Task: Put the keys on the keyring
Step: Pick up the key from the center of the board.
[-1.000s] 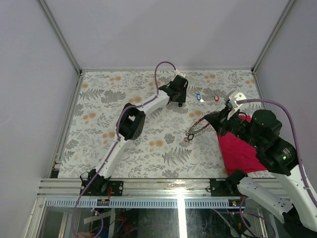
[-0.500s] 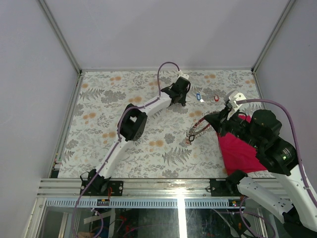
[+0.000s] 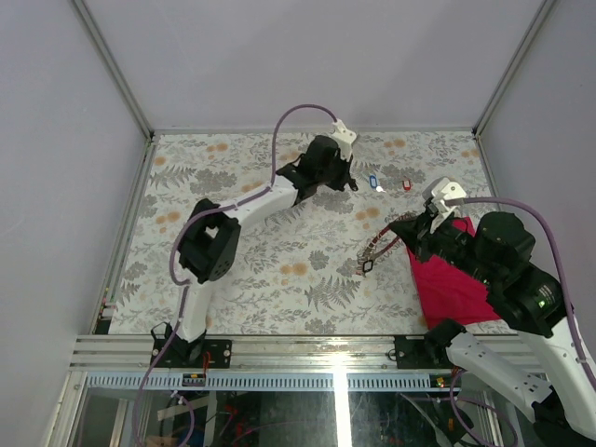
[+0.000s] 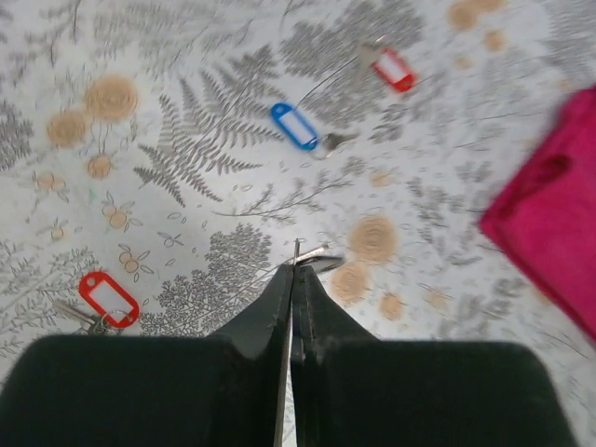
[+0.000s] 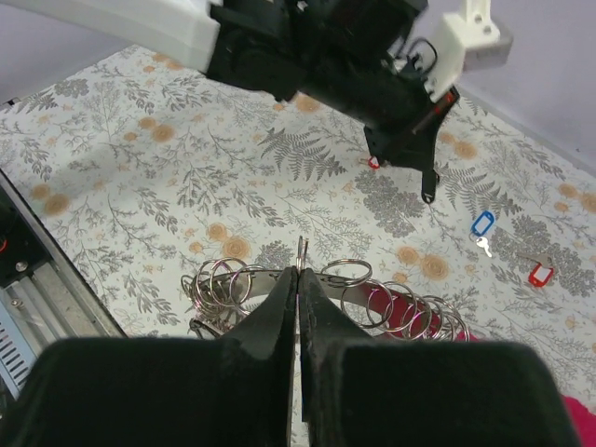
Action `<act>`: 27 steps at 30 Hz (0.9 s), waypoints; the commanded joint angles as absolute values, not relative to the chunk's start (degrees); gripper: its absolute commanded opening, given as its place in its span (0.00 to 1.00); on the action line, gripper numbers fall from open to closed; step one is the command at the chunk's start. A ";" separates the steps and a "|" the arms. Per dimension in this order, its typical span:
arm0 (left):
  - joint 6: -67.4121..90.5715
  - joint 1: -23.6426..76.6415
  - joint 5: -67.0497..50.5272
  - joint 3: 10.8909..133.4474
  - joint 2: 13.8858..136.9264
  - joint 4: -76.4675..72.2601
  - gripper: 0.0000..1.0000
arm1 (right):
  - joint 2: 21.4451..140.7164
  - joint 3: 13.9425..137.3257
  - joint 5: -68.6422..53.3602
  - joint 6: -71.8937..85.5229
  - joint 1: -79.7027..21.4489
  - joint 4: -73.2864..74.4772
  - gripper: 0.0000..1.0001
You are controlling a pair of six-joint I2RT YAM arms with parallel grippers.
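wrist footage from the left arm shows a red key tag (image 4: 109,298) that the overhead camera misses. it lies at eight to nine o'clock of the left gripper (image 4: 293,266), whose fingers are pressed together with a sliver of metal at the tips; whether that sliver is gripped cannot be told. overhead, a blue key tag (image 3: 372,181) and a second red key tag (image 3: 407,184) lie at three o'clock of that gripper. the right gripper (image 5: 298,270) is clamped shut on the keyring (image 5: 223,284), whose links trail toward eight o'clock overhead, beside the red cloth (image 3: 452,279). the table (image 3: 233,279) has a fern-print cover and stands between pale walls (image 3: 279,65).
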State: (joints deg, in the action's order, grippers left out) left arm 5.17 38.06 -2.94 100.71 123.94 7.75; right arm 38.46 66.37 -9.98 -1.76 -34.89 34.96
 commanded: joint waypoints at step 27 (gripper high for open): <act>-25.74 35.16 -45.07 49.47 56.55 -16.15 0.00 | 46.23 62.66 -48.91 -0.97 -35.24 6.60 0.00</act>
State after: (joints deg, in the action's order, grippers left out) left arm -17.98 35.20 -36.25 48.47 59.11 -20.12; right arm 46.28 63.18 -38.04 -4.51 -34.89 20.29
